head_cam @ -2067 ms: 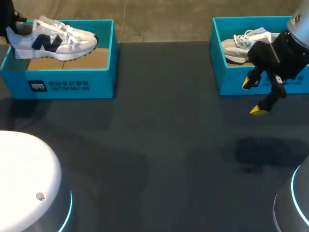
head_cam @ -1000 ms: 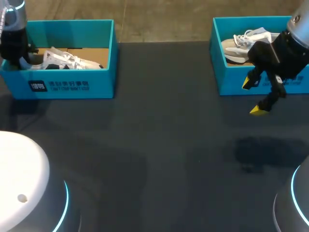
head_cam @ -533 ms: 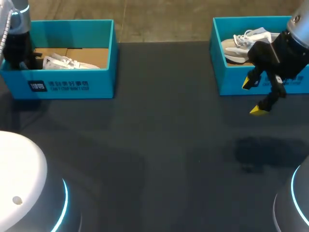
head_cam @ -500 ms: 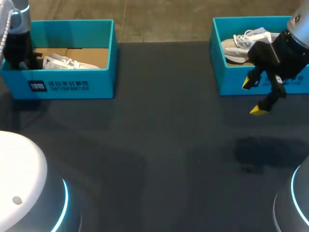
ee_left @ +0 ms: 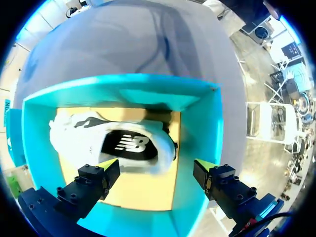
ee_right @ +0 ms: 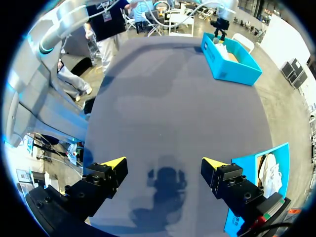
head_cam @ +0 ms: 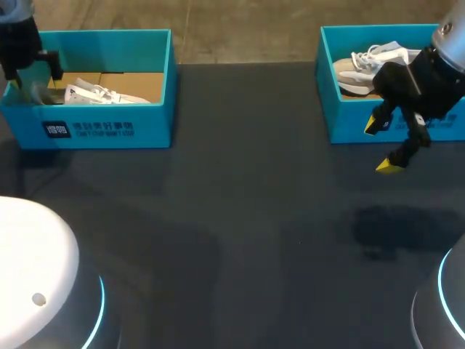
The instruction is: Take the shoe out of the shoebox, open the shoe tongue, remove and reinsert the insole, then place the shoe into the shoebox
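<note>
A white sneaker with a dark logo (ee_left: pixel 113 143) stands upright on the cardboard floor of the left teal shoebox (ee_left: pixel 197 123). From above, the sneaker (head_cam: pixel 102 93) shows low inside that box (head_cam: pixel 94 120). My left gripper (ee_left: pixel 157 165) hangs open just above it and touches nothing; it is over the box's left end (head_cam: pixel 34 73). My right gripper (head_cam: pixel 381 145) stands open and empty above the table, in front of the right teal box (head_cam: pixel 349 131). Its yellow tips (ee_right: pixel 113 162) frame bare table.
The right box holds a grey-white shoe (head_cam: pixel 367 62); from the right wrist that box (ee_right: pixel 247 168) lies beside my right finger. The dark table top (head_cam: pixel 232 218) stretches between the two boxes. White arm bases sit at both near corners.
My left gripper set the sneaker down into the left box, opened, let it go and lifted a little. The right arm has not moved.
</note>
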